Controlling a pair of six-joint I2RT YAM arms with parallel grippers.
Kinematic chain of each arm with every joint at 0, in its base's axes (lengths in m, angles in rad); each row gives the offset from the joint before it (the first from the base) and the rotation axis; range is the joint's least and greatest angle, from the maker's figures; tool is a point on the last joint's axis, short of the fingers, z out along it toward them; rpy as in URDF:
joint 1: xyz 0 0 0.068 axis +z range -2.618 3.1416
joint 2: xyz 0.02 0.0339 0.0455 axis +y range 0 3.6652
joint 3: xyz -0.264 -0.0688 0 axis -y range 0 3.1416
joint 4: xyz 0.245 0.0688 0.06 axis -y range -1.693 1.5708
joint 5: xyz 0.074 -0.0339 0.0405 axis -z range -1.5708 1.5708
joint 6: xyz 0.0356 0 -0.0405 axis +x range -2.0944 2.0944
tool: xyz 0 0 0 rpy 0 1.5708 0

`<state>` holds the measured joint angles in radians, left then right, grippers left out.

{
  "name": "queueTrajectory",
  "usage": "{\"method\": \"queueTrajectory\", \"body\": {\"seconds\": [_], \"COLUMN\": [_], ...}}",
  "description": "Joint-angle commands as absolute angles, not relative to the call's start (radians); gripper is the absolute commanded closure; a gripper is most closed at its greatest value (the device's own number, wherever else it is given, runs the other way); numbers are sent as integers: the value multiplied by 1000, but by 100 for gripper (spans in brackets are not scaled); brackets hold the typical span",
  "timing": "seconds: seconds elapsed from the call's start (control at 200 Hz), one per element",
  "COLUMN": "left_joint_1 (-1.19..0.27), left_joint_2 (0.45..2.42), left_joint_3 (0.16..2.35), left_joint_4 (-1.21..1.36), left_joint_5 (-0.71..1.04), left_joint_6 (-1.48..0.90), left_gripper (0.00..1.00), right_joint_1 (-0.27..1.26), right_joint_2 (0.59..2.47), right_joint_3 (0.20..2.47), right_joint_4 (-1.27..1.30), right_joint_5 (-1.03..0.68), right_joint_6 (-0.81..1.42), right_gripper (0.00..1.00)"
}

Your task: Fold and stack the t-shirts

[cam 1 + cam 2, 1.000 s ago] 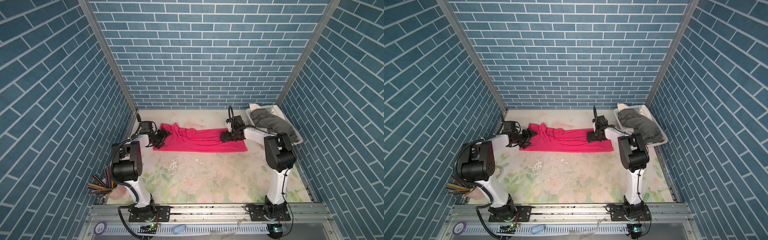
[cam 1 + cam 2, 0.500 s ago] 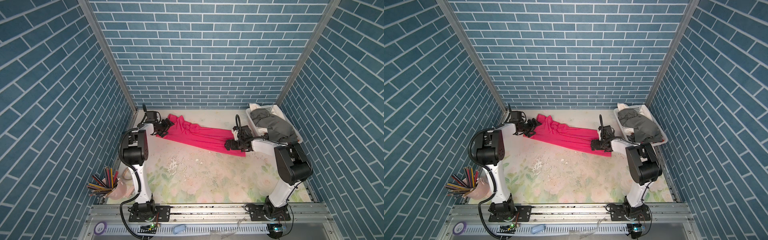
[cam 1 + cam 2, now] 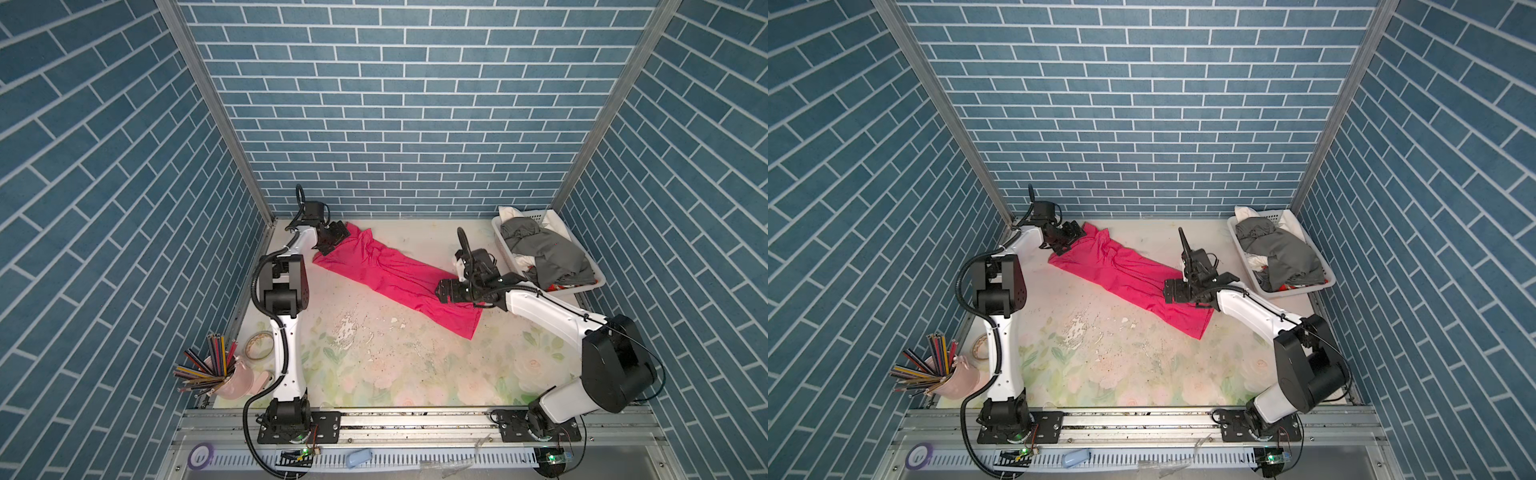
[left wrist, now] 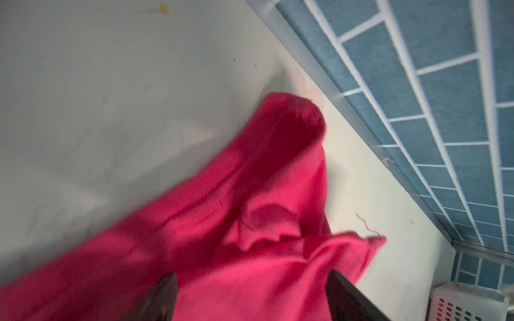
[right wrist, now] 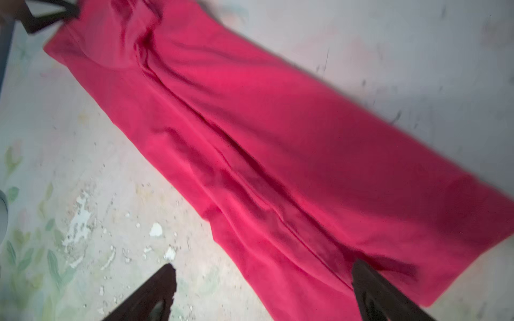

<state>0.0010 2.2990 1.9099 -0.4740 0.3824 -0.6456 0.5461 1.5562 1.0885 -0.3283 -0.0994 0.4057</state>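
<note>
A bright pink t-shirt (image 3: 386, 270) (image 3: 1125, 274) lies in a long narrow strip, slanting from the back left corner toward the right middle of the table. My left gripper (image 3: 337, 240) (image 3: 1068, 241) (image 4: 251, 278) is open at its bunched back end, with pink cloth (image 4: 250, 250) lying between the wide-set fingers. My right gripper (image 3: 439, 291) (image 3: 1168, 291) (image 5: 264, 266) is open over the strip's near end, one finger over the cloth (image 5: 278, 139) and one over bare table. A dark grey t-shirt (image 3: 548, 249) (image 3: 1283, 253) is heaped in the basket over white and red cloth.
The white slotted basket (image 3: 573, 291) (image 3: 1302, 292) stands at the back right, close behind my right arm. A pink cup of coloured pencils (image 3: 224, 374) and a tape roll (image 3: 259, 353) sit at the front left. Blue brick walls close in three sides.
The pink t-shirt has swung from lying straight across to a slant. My left gripper went back into the corner; my right gripper came forward. Both stayed open.
</note>
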Motion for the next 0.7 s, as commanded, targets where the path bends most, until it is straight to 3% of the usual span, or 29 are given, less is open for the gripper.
{"method": "queueTrajectory", "body": {"seconds": [0.0, 0.135, 0.275, 0.49, 0.6, 0.695], "left_joint_1": [-38, -82, -79, -22, -10, 1], "left_joint_2": [2098, 1995, 1919, 1988, 2051, 2115], "left_joint_3": [1791, 1631, 1362, 1266, 1315, 1373], "left_joint_4": [-393, -344, -189, -133, -160, -174], "left_joint_5": [428, 498, 575, 591, 558, 541], "left_joint_6": [-641, -669, -754, -766, -744, -738], "left_gripper": [14, 14, 14, 14, 14, 14], "right_joint_1": [519, 495, 425, 422, 420, 420], "right_joint_2": [1722, 1896, 1996, 2056, 2054, 2025], "right_joint_3": [1220, 1365, 1419, 1392, 1348, 1294], "right_joint_4": [-359, -345, -333, -351, -337, -330], "right_joint_5": [-64, 10, -101, -125, -112, -125], "right_joint_6": [247, 110, 23, -57, -48, -23], "right_gripper": [1, 2, 2, 3, 18, 38]}}
